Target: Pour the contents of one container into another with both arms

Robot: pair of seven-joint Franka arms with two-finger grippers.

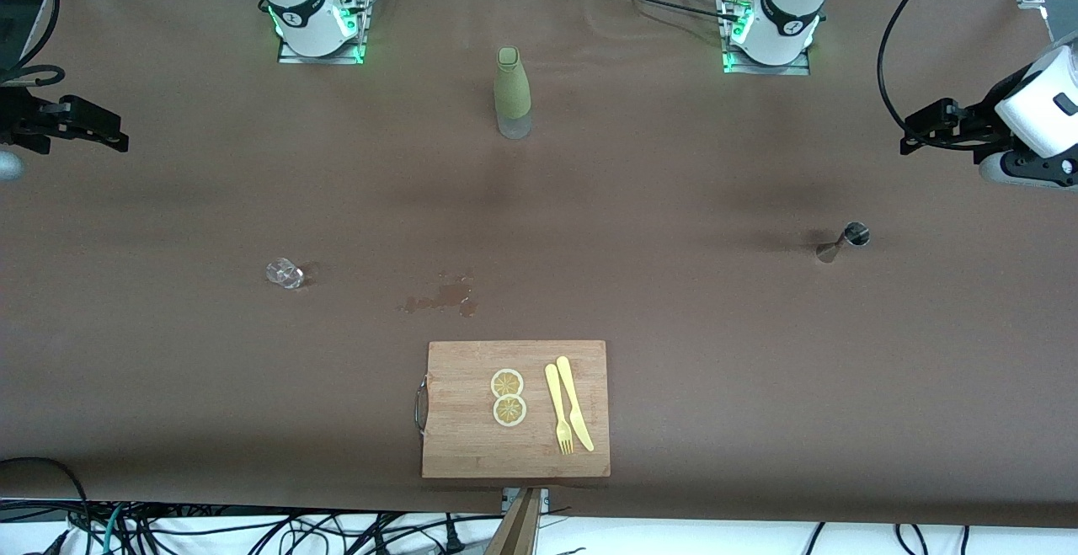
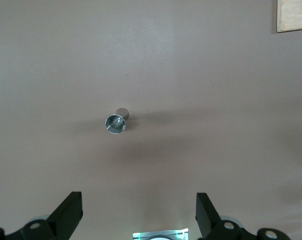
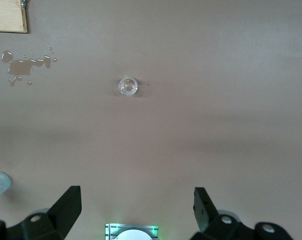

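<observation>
A small clear glass (image 1: 285, 272) (image 3: 127, 86) stands on the brown table toward the right arm's end. A metal jigger (image 1: 845, 242) (image 2: 115, 122) stands toward the left arm's end. A tall green bottle (image 1: 512, 92) stands upright between the two arm bases. My right gripper (image 1: 118, 138) (image 3: 135, 210) hangs open and empty, high over its end of the table. My left gripper (image 1: 909, 144) (image 2: 138, 212) hangs open and empty, high over the other end. Neither gripper touches anything.
A wooden cutting board (image 1: 472, 437) near the front edge carries two lemon slices (image 1: 508, 397), a yellow fork (image 1: 558, 412) and a yellow knife (image 1: 574, 403). A small wet spill (image 1: 442, 296) (image 3: 25, 65) lies between the board and the bottle.
</observation>
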